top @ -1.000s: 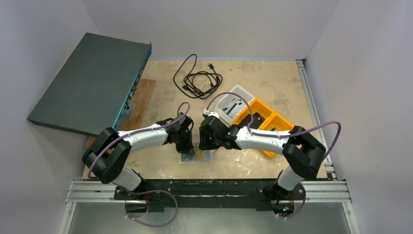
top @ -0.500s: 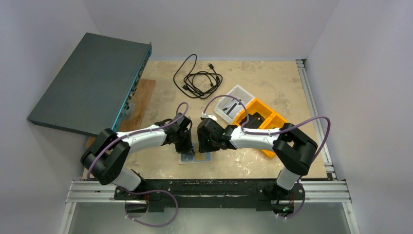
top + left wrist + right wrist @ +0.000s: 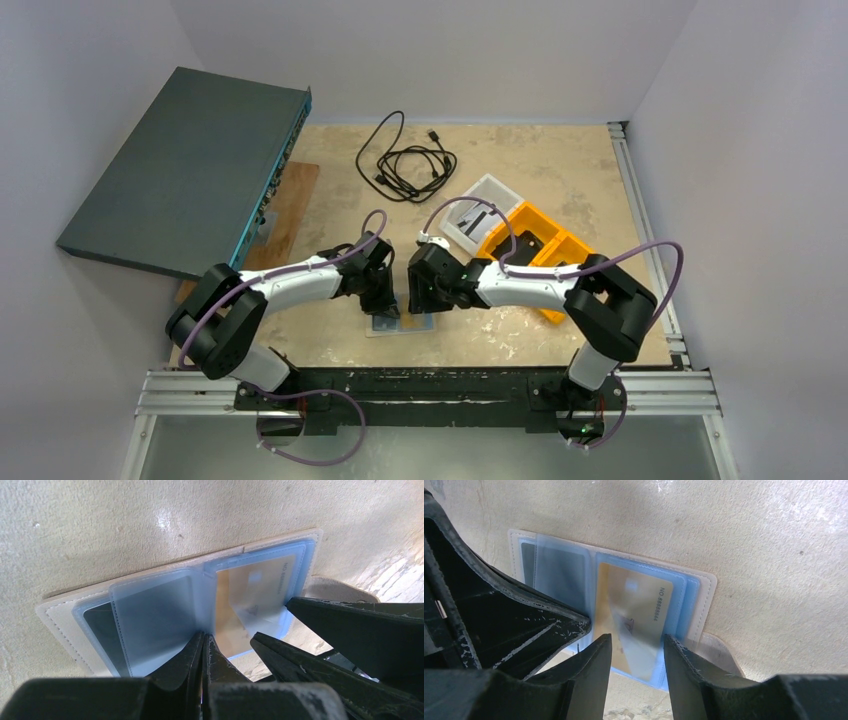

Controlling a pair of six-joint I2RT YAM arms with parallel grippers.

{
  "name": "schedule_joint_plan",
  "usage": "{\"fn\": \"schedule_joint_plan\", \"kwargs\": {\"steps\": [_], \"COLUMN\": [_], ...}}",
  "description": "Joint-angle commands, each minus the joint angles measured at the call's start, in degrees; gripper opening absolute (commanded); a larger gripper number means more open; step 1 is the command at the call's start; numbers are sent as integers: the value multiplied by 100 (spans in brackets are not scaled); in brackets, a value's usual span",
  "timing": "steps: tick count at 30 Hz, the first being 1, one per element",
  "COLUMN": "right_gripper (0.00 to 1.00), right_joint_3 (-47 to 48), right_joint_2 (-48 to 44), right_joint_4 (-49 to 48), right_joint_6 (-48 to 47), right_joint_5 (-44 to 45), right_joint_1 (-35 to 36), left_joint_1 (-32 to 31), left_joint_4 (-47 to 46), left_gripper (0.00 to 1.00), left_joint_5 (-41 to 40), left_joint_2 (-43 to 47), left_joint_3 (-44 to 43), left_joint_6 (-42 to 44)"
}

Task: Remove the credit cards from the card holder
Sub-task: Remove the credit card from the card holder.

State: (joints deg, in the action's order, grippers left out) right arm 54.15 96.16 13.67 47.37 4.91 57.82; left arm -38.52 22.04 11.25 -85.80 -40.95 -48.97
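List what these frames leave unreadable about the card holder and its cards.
- Top external: card holder mostly covered by both wrists.
- Right wrist: gold card print legible; its near end sits between the right jaws, contact unclear.
- Left wrist: dark card clouded by its sleeve; the holder's near edge is hidden behind the shut left jaws.

The near end of the gold card shows between the right jaws, its print clear enough to read.

place: lab bench | cues: aluminium rail; rack switch; cable
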Motion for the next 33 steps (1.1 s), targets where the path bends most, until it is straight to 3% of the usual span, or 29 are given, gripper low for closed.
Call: {"fn": "schedule_joint_plan", "kwargs": {"steps": [1,33], "right_gripper": [43,47], "right_joint_3": [-111,-589], "right_joint_2": [-176,-564], "right_joint_4": [152,-1554], "right_joint_6": [131,441], "right_joint_5": [79,-1632], "right_joint_1": [5,-346], "left_joint_1": [64,63], "left_joint_4": [170,169], "left_gripper": [0,0], "left_joint_5": [-421,-284], "left_joint_2": [-44,212], "left_joint_3": [210,158], "left_joint_6": [50,218]}}
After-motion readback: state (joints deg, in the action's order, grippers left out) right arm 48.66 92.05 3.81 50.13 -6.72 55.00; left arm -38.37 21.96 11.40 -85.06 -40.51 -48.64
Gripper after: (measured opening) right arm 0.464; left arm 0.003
